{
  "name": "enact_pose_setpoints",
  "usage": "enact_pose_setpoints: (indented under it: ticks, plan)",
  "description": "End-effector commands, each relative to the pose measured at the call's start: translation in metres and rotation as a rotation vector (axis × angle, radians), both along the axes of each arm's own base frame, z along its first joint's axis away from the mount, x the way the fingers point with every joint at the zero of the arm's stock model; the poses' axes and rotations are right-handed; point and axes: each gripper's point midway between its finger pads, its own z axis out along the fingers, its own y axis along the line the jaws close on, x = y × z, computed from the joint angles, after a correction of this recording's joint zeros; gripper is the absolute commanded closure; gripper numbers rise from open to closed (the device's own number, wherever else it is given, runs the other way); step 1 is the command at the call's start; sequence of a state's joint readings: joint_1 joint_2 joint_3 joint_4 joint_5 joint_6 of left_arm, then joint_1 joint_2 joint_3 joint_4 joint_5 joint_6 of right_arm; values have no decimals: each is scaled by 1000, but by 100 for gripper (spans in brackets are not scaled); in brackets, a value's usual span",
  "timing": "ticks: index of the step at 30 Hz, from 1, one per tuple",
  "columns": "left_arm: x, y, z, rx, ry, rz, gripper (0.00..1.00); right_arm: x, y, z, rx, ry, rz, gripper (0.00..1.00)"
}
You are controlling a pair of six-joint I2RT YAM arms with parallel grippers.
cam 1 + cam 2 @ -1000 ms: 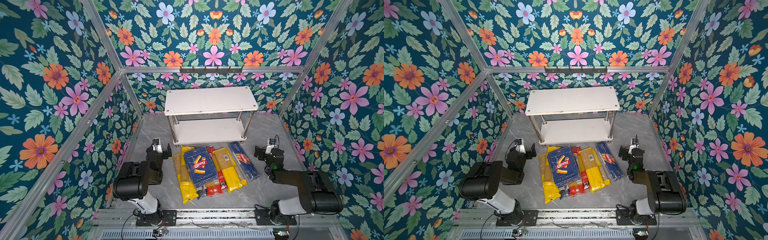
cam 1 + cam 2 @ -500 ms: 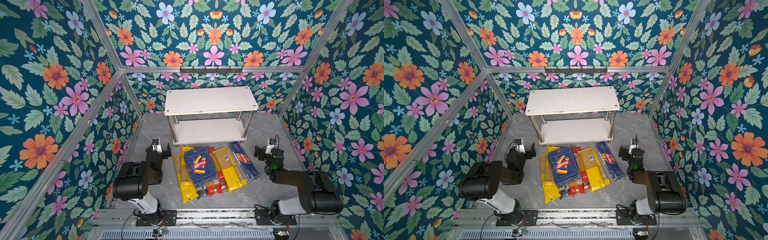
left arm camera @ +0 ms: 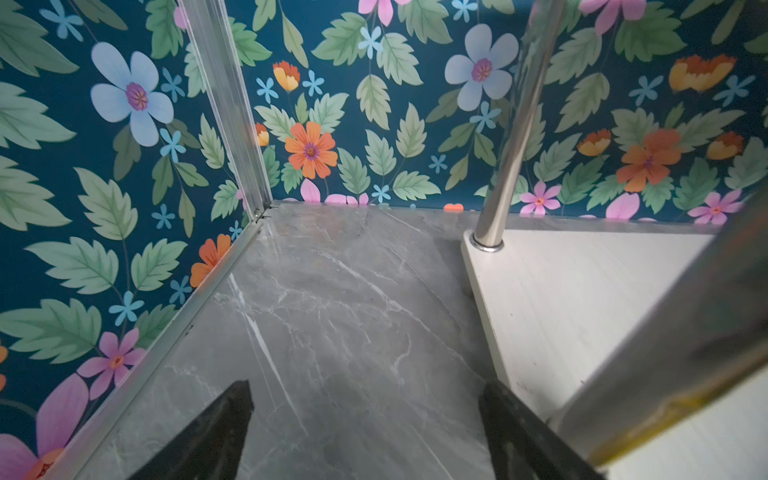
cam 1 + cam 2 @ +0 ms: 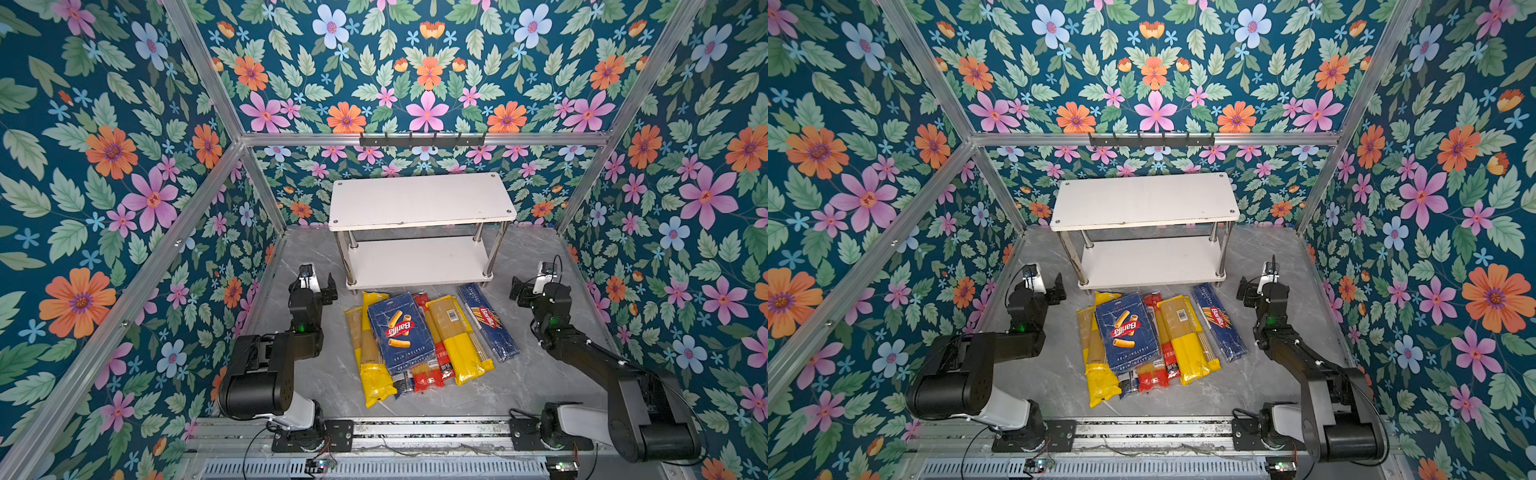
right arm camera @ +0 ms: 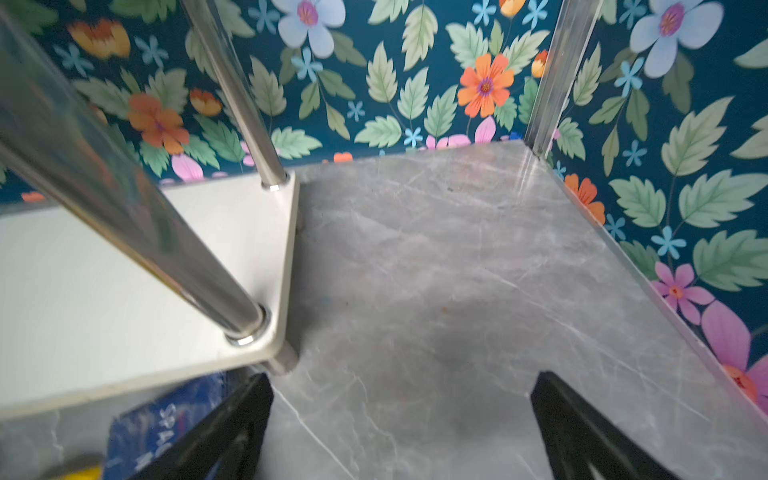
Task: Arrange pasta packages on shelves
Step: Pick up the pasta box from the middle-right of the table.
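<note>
The pasta packages lie in a loose pile on the grey floor in front of the shelves [image 4: 419, 199] [image 4: 1142, 199]. A wide dark-blue rigatoni bag [image 4: 400, 332] [image 4: 1127, 330] tops long yellow bags [image 4: 461, 345] and a red bag [image 4: 428, 376]. A long blue spaghetti pack [image 4: 488, 322] [image 5: 166, 419] lies at the pile's right. Both white boards are bare. My left gripper [image 4: 322, 286] [image 3: 365, 386] hovers open left of the pile, beside the lower board [image 3: 582, 291]. My right gripper [image 4: 525, 289] [image 5: 404, 376] stands open right of the pile, near the rack's front right post [image 5: 124, 199].
Floral walls with aluminium frame bars close in three sides. A black hook rail [image 4: 422, 139] hangs on the back bar above the rack. Bare marble floor [image 3: 332, 311] runs between each gripper and its side wall. The arms' bases sit on a rail at the front edge.
</note>
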State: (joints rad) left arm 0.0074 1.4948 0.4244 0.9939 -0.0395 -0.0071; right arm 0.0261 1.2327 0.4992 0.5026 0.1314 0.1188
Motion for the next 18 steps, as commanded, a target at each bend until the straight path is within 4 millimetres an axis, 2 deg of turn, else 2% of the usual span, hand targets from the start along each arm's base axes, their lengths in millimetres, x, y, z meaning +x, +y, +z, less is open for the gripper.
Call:
enact_pose_setpoints:
  ticks: [1, 3, 5, 9, 12, 14, 18]
  plan:
    - [-6, 8, -16, -17, 96, 55, 12, -20, 9, -25, 110, 186, 1, 1]
    - [-9, 10, -9, -29, 87, 78, 12, -23, 19, -13, 175, 172, 33, 1]
    - [-14, 14, 1, -67, 71, 118, 12, -31, 17, -4, 283, 178, -33, 1]
    - [-23, 2, 22, -83, 47, 129, 12, -48, 31, 8, 378, 228, 8, 1]
    - [-28, -18, 34, -71, 52, 123, 12, -56, 45, 8, 437, 243, 72, 1]
    - [-32, -41, 39, -42, 77, 87, 11, -61, 55, 5, 475, 281, 120, 1]
    - [-41, -77, 38, -15, 147, 23, 9, -73, 63, -2, 476, 354, 160, 1]
